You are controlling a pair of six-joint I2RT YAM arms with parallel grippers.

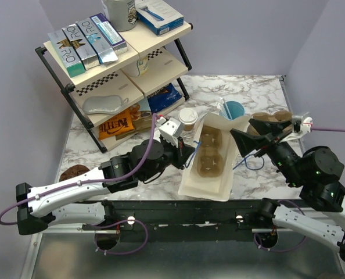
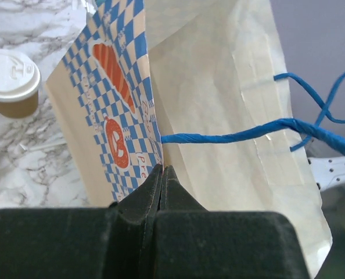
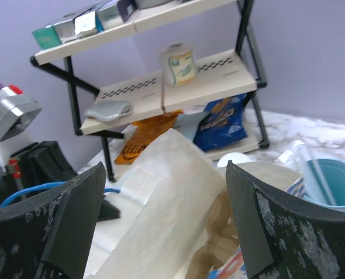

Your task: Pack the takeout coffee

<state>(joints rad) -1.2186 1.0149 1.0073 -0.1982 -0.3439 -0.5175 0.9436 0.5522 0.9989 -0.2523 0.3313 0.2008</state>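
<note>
Pinching the left rim of the paper bag (image 1: 188, 185) tight with the left gripper (image 1: 190, 156), right gripper (image 1: 243, 143) spread wide and empty over the bag's right edge, coffee (image 1: 188, 118) upright just behind the bag's far left corner: risks toppling it reaching across, or collapsing the mouth through a slipped pinch.

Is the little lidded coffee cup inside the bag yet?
Out: the takeout coffee stands upright on the table beside the paper bag, lid on.
</note>
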